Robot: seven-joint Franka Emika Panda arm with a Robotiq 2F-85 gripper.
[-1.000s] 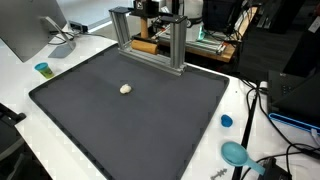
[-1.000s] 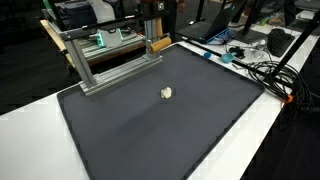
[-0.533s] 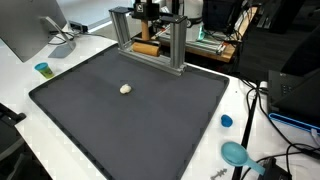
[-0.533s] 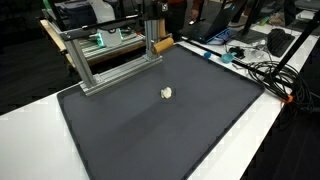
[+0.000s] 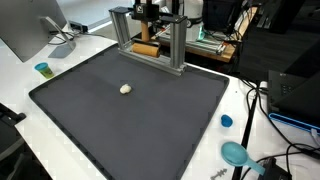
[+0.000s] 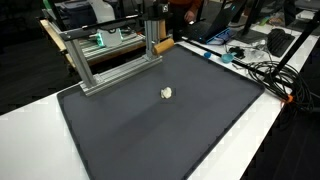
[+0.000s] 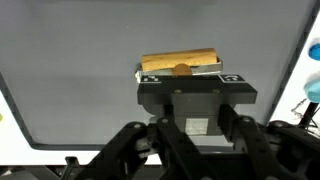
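1. The gripper [image 7: 186, 80] hangs high above the dark mat, in front of the metal frame [image 5: 176, 45]. Its jaws are drawn in on the handle of a wooden roller [image 7: 180, 62].
2. The wrist view shows the roller lying crosswise at the fingertips. It looks clamped, though the gripper's body hides the contact itself.
3. In both exterior views the gripper is in front of the frame's posts and top bar, over the dark mat [image 5: 150, 125] (the gripper barely shows at the top edge there).
4. A small pale lump [image 5: 125, 88] lies alone on the mat, toward the far-left part and well apart from the gripper.
5. A tan board [image 5: 146, 47] lies at the table's far edge behind the frame.
6. A blue cup [image 5: 42, 69] stands off the mat at the left edge. A blue cap [image 5: 226, 121] and a teal round thing [image 5: 237, 153] lie near the right edge, beside loose cables [image 6: 265, 72].
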